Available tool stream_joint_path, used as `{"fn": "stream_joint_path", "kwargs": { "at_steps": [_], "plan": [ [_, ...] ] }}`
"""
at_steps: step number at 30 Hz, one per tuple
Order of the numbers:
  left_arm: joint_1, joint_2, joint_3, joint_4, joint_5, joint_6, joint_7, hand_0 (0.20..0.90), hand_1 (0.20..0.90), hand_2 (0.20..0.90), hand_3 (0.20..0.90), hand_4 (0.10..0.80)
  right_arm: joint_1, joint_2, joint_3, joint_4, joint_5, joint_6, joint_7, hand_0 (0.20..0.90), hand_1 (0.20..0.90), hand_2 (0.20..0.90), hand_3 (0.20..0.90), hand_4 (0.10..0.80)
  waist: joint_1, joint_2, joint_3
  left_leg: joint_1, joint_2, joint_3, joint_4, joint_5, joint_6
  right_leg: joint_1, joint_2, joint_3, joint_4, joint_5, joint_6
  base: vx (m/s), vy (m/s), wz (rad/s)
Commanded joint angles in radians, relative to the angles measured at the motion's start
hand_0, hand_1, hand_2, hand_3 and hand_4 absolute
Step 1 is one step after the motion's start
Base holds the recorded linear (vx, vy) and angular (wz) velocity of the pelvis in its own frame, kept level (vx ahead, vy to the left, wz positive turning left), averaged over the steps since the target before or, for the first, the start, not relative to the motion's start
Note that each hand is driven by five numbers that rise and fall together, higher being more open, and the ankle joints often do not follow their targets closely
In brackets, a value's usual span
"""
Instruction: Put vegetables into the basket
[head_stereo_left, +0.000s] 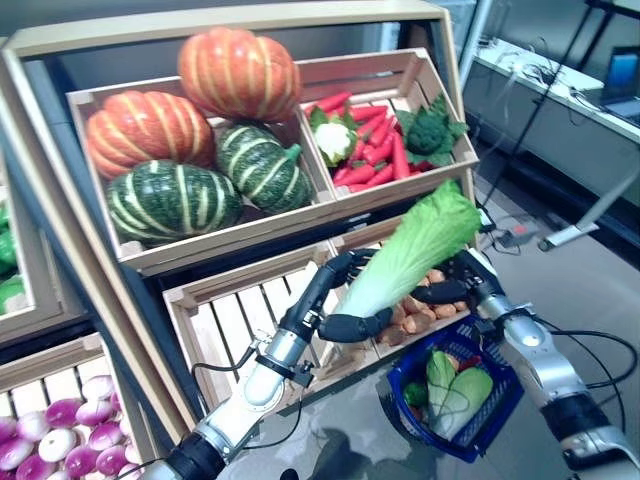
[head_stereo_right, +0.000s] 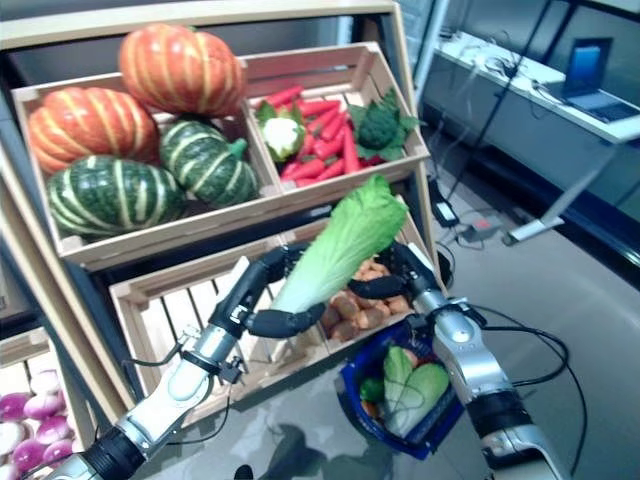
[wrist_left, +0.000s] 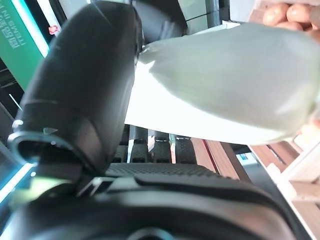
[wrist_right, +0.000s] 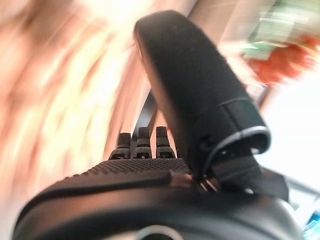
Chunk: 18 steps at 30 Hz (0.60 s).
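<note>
My left hand is shut on the pale stalk end of a long green lettuce, which slants upward in front of the lower crates. Its wrist view shows the thumb pressed against the lettuce. A blue basket stands below, beside my right forearm, and holds leafy greens plus small red and green pieces. Just behind the lettuce, by the potato crate, my right hand is open and holds nothing, its thumb straight.
The sloped wooden shelf holds a crate of orange and green pumpkins and a crate of red peppers, cauliflower and broccoli. Below are an empty slatted crate and potatoes. Purple-white turnips lie lower left. A desk stands at right.
</note>
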Motion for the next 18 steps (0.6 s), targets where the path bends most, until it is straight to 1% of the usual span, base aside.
{"fn": "stream_joint_path", "kwargs": {
  "at_steps": [1, 2, 3, 6, 10, 18],
  "plan": [
    [-0.075, -0.003, 0.076, -0.098, 0.052, -0.094, 0.106, 0.300, 0.300, 0.300, 0.300, 0.400, -0.121, -0.245, -0.097, -0.164, -0.378, -0.083, -0.225, 0.900, 0.900, 0.900, 0.900, 0.800, -0.046, -0.029, -0.033, 0.037, 0.008, 0.039, 0.001, -0.117, 0.013, -0.066, 0.023, 0.028, -0.019, 0.097, -0.038, -0.019, 0.008, -0.27],
    [-0.076, -0.003, 0.075, -0.097, 0.060, -0.090, 0.122, 0.300, 0.300, 0.300, 0.300, 0.400, -0.124, -0.290, -0.095, -0.190, -0.421, -0.058, -0.227, 0.900, 0.900, 0.900, 0.900, 0.800, -0.050, -0.032, -0.031, 0.037, 0.007, 0.040, 0.001, -0.117, 0.013, -0.066, 0.024, 0.034, -0.019, 0.098, -0.037, -0.004, 0.008, -0.21],
    [-0.077, -0.006, 0.077, -0.100, 0.066, -0.084, 0.133, 0.300, 0.300, 0.300, 0.300, 0.400, -0.127, -0.313, -0.091, -0.209, -0.431, -0.050, -0.221, 0.900, 0.900, 0.900, 0.900, 0.800, -0.052, -0.034, -0.030, 0.038, 0.007, 0.042, 0.001, -0.117, 0.013, -0.066, 0.025, 0.037, -0.019, 0.098, -0.036, 0.003, 0.006, -0.21],
    [-0.073, -0.011, 0.087, -0.122, 0.072, -0.060, 0.139, 0.300, 0.300, 0.300, 0.300, 0.400, -0.111, -0.338, -0.084, -0.297, -0.491, -0.012, -0.170, 0.900, 0.900, 0.900, 0.900, 0.800, -0.055, -0.035, -0.029, 0.039, 0.005, 0.040, 0.001, -0.119, 0.014, -0.065, 0.024, 0.043, -0.019, 0.097, -0.033, 0.009, 0.005, -0.23],
    [-0.068, -0.007, 0.099, -0.147, 0.073, -0.039, 0.122, 0.300, 0.300, 0.300, 0.300, 0.400, -0.062, -0.338, -0.086, -0.350, -0.544, -0.012, -0.155, 0.900, 0.900, 0.900, 0.900, 0.800, -0.054, -0.035, -0.031, 0.039, 0.004, 0.037, 0.001, -0.121, 0.016, -0.065, 0.022, 0.043, -0.019, 0.097, -0.029, 0.010, -0.007, -0.08],
    [-0.083, -0.004, 0.104, -0.170, 0.063, -0.006, 0.105, 0.300, 0.300, 0.300, 0.300, 0.400, -0.092, -0.306, -0.039, -0.329, -0.620, -0.048, -0.232, 0.900, 0.900, 0.900, 0.900, 0.800, -0.038, -0.033, -0.030, 0.035, 0.002, 0.028, 0.001, -0.123, 0.016, -0.064, 0.018, 0.038, -0.019, 0.092, -0.024, 0.001, -0.001, 0.01]
  ]
}}
